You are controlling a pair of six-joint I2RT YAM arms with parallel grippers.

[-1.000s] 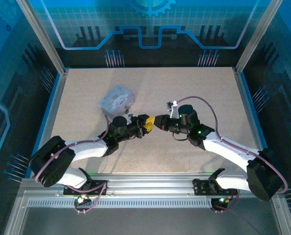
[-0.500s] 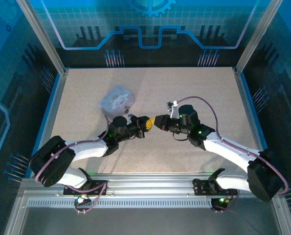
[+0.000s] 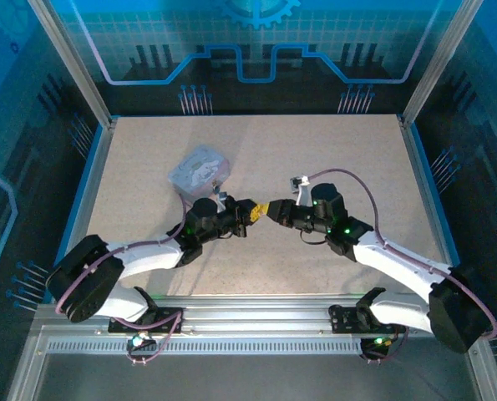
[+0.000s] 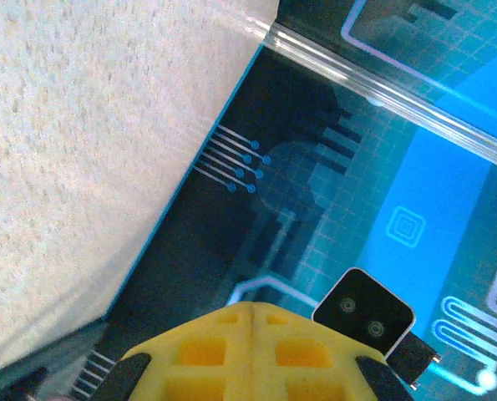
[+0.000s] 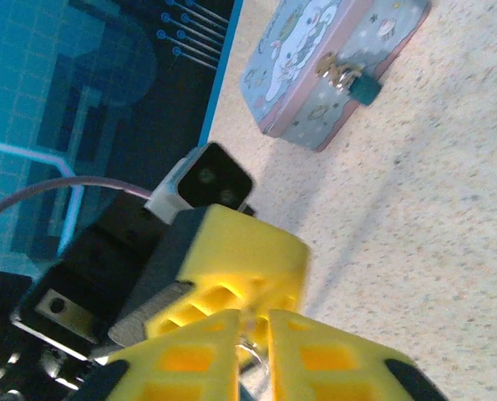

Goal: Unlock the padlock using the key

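Two arms meet fingertip to fingertip above the middle of the speckled surface (image 3: pixel 340 150). The left hand (image 3: pixel 252 214) has its yellow fingers pressed together; whether they pinch anything cannot be told. The right hand (image 3: pixel 270 209) has its fingers a narrow slit apart. In the right wrist view a thin glinting sliver, the key (image 5: pixel 250 344), sits in that slit, just in front of the left hand's yellow finger block; whether the right fingers clamp it cannot be told. A pale blue cartoon box (image 3: pixel 200 170) lies flat on the surface, behind the left hand and apart from both. The padlock (image 5: pixel 342 73), small and teal, hangs at the clasp on the box's front wall.
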